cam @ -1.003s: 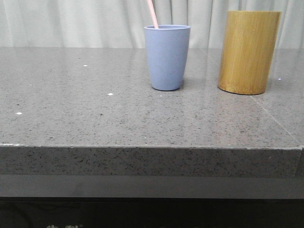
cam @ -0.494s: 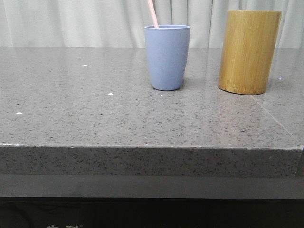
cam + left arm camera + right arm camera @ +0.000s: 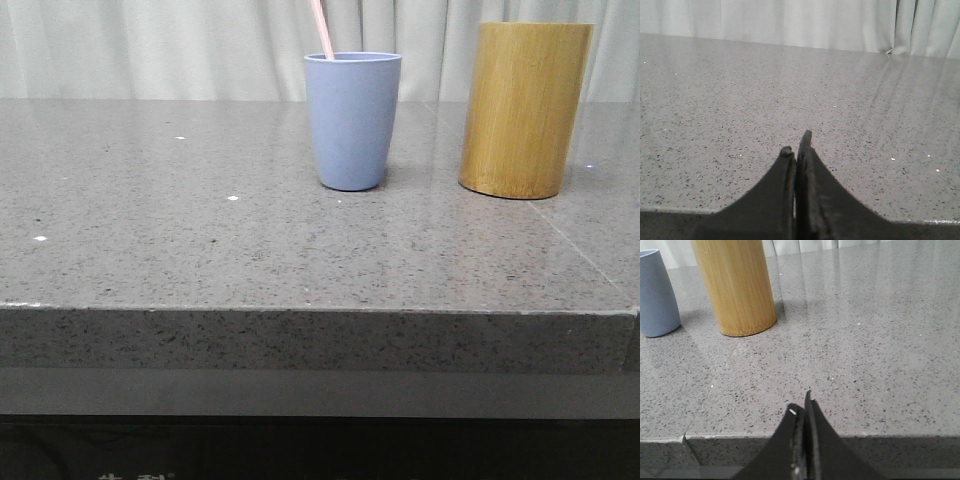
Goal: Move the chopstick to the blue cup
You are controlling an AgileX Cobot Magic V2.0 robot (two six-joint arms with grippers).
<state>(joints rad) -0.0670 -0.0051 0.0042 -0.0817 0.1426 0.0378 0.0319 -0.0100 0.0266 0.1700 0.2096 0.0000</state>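
Chopstick (image 3: pixel 321 28) stands in the blue cup (image 3: pixel 351 120), leaning to the left against the far-left part of the rim; its upper end runs out of the front view. Cup sits upright on the bench (image 3: pixel 200 240), toward the far side, with the bamboo holder (image 3: pixel 524 108) just to its right, the two apart.

Handling, judged: the chopstick looks thin, stiff and very light, with a smooth and likely slippery surface. It would roll or pivot if pinched off-centre. Best hold would be on the exposed shaft above the rim, squeezed across its width; a pull should follow its lean so the light cup is not tipped.

Left end effector (image 3: pixel 796 152): fingers pressed together, nothing between them, low over bare bench at the near edge. Right end effector (image 3: pixel 801 407): fingers likewise pressed together and empty, at the near edge; the holder (image 3: pixel 735 285) and cup (image 3: pixel 657 295) lie farther away and to its left.

Chopstick is well apart from both end effectors. Transfer appears not yet begun.
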